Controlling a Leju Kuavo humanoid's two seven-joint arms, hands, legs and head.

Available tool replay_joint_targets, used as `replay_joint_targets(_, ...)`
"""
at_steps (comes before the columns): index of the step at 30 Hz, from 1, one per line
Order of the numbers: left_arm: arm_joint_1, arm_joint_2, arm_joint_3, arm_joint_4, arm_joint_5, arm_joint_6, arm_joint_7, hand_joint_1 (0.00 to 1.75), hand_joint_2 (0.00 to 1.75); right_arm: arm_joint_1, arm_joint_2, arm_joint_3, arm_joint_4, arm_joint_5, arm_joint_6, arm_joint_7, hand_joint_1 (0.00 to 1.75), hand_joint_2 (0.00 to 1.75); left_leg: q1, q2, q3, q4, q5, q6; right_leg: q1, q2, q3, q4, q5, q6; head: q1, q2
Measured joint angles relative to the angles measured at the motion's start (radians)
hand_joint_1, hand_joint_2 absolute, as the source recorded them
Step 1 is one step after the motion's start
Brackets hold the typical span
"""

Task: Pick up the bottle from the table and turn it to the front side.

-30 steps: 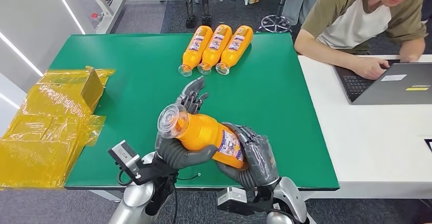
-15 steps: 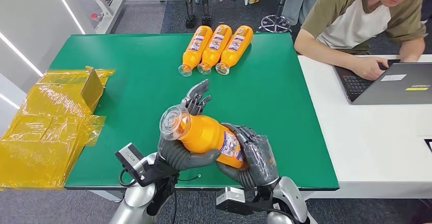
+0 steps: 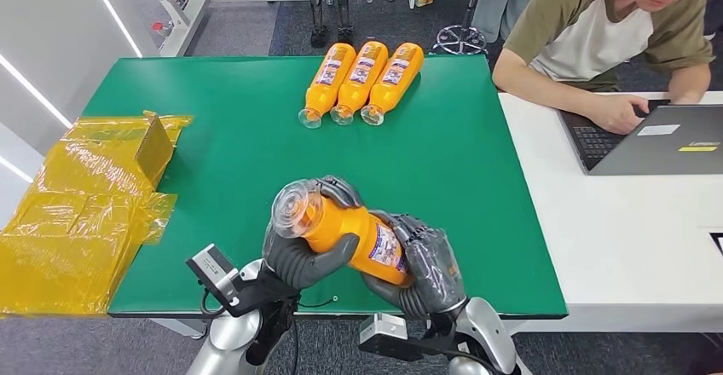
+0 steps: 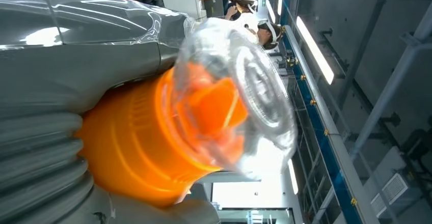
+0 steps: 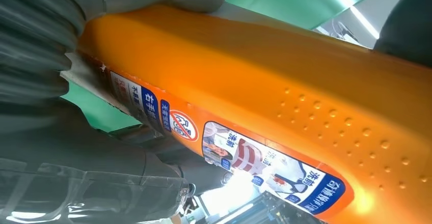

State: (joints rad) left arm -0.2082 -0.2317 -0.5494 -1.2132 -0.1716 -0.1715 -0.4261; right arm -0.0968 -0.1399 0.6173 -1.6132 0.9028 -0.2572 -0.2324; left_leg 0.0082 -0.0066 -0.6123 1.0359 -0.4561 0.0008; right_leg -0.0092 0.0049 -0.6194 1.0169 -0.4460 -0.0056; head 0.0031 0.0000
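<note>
Above the near edge of the green table [image 3: 213, 162], I hold the orange bottle [image 3: 345, 230] off the surface between both hands, so the turn depends on how it lies across them. Its long axis runs from my left hand [image 3: 303, 251] at the clear-capped neck end down and rightward to my right hand [image 3: 422, 264] at the base end, with the cap [image 3: 294, 206] tilted up toward my head camera. My left hand is wrapped around the shoulder just below the cap, thumb under and fingers [image 3: 337, 189] curled over the top; my right hand cups the lower body, fingers closed around it beside the label [image 3: 385, 247]. The label sits on the flank facing my right wrist camera, so I judge a roll about the long axis is what remains, with one hand steadying while the other regrips. Three more orange bottles [image 3: 360, 81] lie side by side at the far edge, well apart. A cardboard box covered in yellow tape lies on the left side, and a person at a laptop [image 3: 656, 141] sits at the adjoining white table to my right.
</note>
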Motion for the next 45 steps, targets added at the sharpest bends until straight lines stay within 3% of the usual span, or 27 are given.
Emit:
replay_joint_targets(1, 0.0, 0.0, 0.0, -0.001, 0.001, 0.001, 0.0, 1.75, 1.75, 0.002, 0.0, 0.0, 0.0, 0.002, 0.002, 0.0, 0.04, 1.75, 0.0, 0.0, 0.0, 0.0, 0.0, 0.0, 0.0, 0.0, 0.0, 0.0, 0.0, 0.0, 0.0, 0.0)
replay_joint_targets(3, 0.001, -0.001, 0.001, -0.003, 0.001, 0.005, 0.001, 1.75, 1.75, 0.009, -0.002, 0.001, 0.0, 0.01, 0.002, 0.0, 0.0, 1.75, 0.0, 0.0, 0.0, 0.0, 0.0, 0.0, 0.0, 0.0, 0.0, 0.0, 0.0, 0.0, 0.0, 0.0)
replay_joint_targets(10, 0.009, -0.001, 0.005, -0.006, 0.002, 0.041, 0.006, 1.75, 1.75, 0.036, -0.003, 0.004, -0.002, 0.013, -0.041, 0.003, 0.0, 1.75, 0.0, 0.0, 0.0, 0.0, 0.0, -0.001, 0.0, 0.0, 0.0, 0.0, 0.0, 0.0, 0.0, 0.0)
replay_joint_targets(15, 0.014, -0.008, 0.006, -0.012, -0.045, 0.139, 0.03, 1.75, 1.75, 0.043, 0.014, 0.004, 0.008, -0.03, -0.141, 0.007, 0.0, 1.75, 0.0, 0.0, 0.0, 0.0, 0.0, -0.001, 0.0, 0.0, 0.0, 0.0, 0.0, 0.0, 0.0, 0.0)
replay_joint_targets(18, 0.015, -0.013, 0.007, -0.015, -0.104, 0.232, 0.046, 1.75, 1.75, 0.054, 0.036, 0.007, 0.023, -0.026, -0.21, 0.002, 0.0, 1.75, 0.0, 0.0, 0.0, 0.0, 0.0, -0.001, 0.0, 0.0, 0.0, 0.0, 0.0, 0.0, 0.0, 0.0)
replay_joint_targets(22, 0.016, -0.014, 0.007, -0.015, -0.265, 0.429, 0.095, 1.75, 1.75, 0.08, 0.076, 0.008, 0.033, -0.043, -0.277, -0.004, 0.0, 1.75, 0.0, 0.0, 0.0, 0.0, -0.001, -0.001, 0.0, 0.0, 0.0, 0.0, -0.001, -0.001, 0.0, 0.0)
replay_joint_targets(28, 0.023, 0.005, 0.042, -0.015, -0.63, 0.652, 0.314, 1.75, 1.75, 0.115, 0.12, 0.007, 0.026, -0.056, -0.327, -0.023, 0.0, 1.75, 0.001, 0.0, 0.0, -0.001, -0.001, -0.001, 0.001, 0.0, 0.0, 0.0, -0.001, -0.002, 0.0, 0.0)
replay_joint_targets(35, 0.088, 0.077, 0.178, -0.085, -1.014, 0.678, 0.51, 1.75, 1.75, 0.142, 0.131, -0.009, -0.01, -0.093, -0.333, -0.04, 0.0, 1.75, 0.002, 0.002, 0.0, -0.001, -0.001, -0.002, 0.002, 0.001, 0.0, 0.0, -0.002, -0.002, 0.0, 0.0)
replay_joint_targets(41, 0.12, 0.155, 0.268, -0.149, -1.068, 0.666, 0.505, 1.75, 1.75, 0.156, 0.144, -0.028, -0.018, -0.121, -0.33, -0.069, 0.0, 1.75, 0.002, 0.001, 0.0, -0.001, -0.001, -0.003, 0.003, 0.001, 0.0, 0.0, -0.002, -0.003, 0.0, 0.0)
replay_joint_targets(45, 0.062, 0.216, 0.279, -0.116, -1.077, 0.684, 0.477, 1.75, 1.75, 0.156, 0.154, -0.033, -0.018, -0.195, -0.367, -0.125, 0.0, 1.75, 0.003, 0.001, 0.001, -0.001, -0.001, -0.003, 0.003, 0.0, 0.0, 0.0, -0.002, -0.004, 0.0, 0.0)
